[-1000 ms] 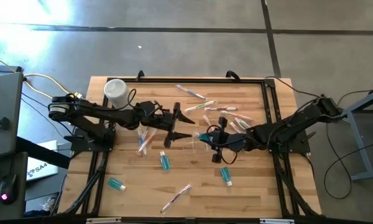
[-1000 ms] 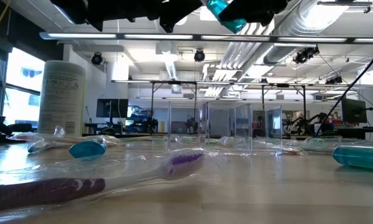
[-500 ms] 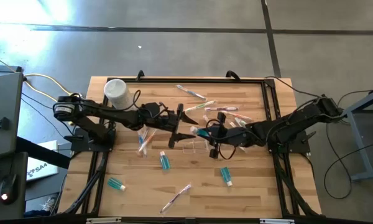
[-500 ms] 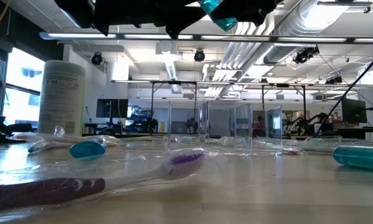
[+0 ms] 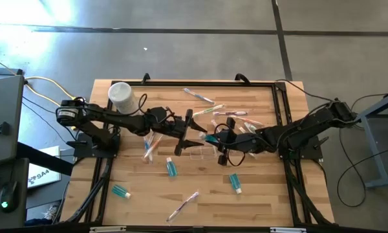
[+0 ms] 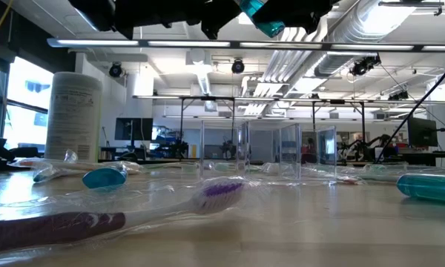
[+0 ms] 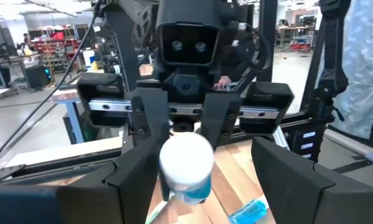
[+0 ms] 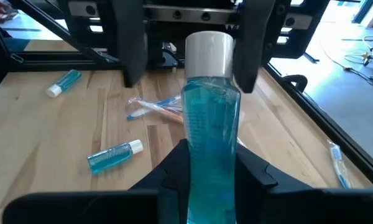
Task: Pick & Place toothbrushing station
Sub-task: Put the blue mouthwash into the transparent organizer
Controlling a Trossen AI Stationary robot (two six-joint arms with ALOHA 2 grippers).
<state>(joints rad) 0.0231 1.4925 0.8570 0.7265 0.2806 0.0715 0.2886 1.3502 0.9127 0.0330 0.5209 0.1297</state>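
My right gripper (image 5: 218, 139) is shut on a teal bottle (image 8: 211, 118) with a white cap (image 8: 209, 53), held above the table's middle. My left gripper (image 5: 197, 127) faces it, open. Its two fingers (image 8: 129, 43) stand on either side of the cap (image 7: 185, 158). The toothbrushing station (image 6: 267, 152), a clear boxy holder, rests on its base on the wood just below both grippers (image 5: 197, 152). The low view shows only the bottle's end (image 6: 263, 13) and dark arm parts along its top edge. My right gripper pinches the bottle's lower body (image 8: 206, 163) between its two fingers. The fingers come from the table's right, nearly level, and lie along the bottle. The bottle is lifted clear, cap end toward the left arm. My left gripper has one finger (image 8: 248, 50) right beside the cap; whether it touches I cannot tell.
A tall white tub (image 5: 121, 96) stands at the far left. Wrapped toothbrushes (image 5: 216, 111) lie scattered at the far middle, one (image 5: 184, 206) near the front edge. Small teal bottles (image 5: 172, 167) (image 5: 121, 191) (image 5: 235, 182) lie on the near half.
My left gripper has edged toward the table's right, and the held bottle has come a little toward the table's left. The cap now sits between the left fingers.
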